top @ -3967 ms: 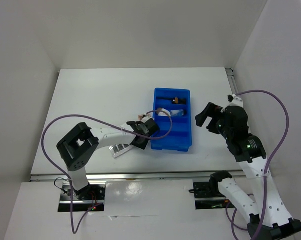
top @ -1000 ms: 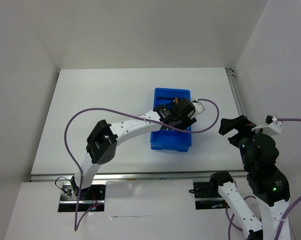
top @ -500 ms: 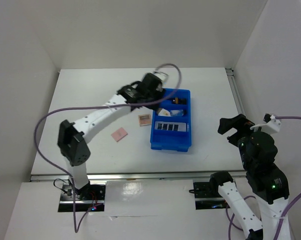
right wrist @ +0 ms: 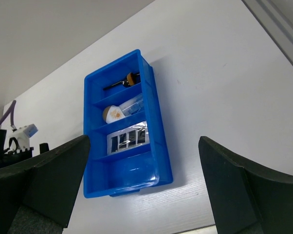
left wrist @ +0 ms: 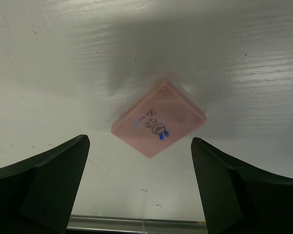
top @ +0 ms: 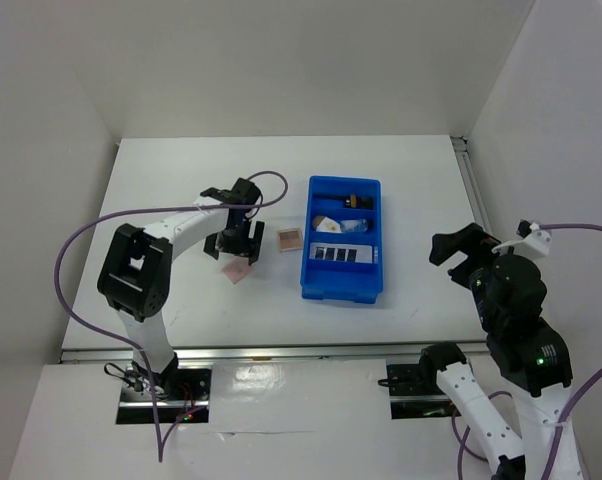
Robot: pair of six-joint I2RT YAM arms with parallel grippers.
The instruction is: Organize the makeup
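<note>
This is looking like a robotics lab test cell: plain white panels (top: 281, 70) are boxing in a white worktop (top: 411, 170), while the left arm (top: 181, 222) and right arm (top: 511, 300), trailing purple cables (top: 581, 227), are sitting bolted at its near edge.

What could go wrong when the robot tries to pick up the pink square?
1. The pink compact sits cornerwise between the fingers of the open left gripper, so closing on its corners might spin it or let it slip.
2. The brown compact lies close beside the wall of the blue tray, so a finger may not fit between them.
</note>
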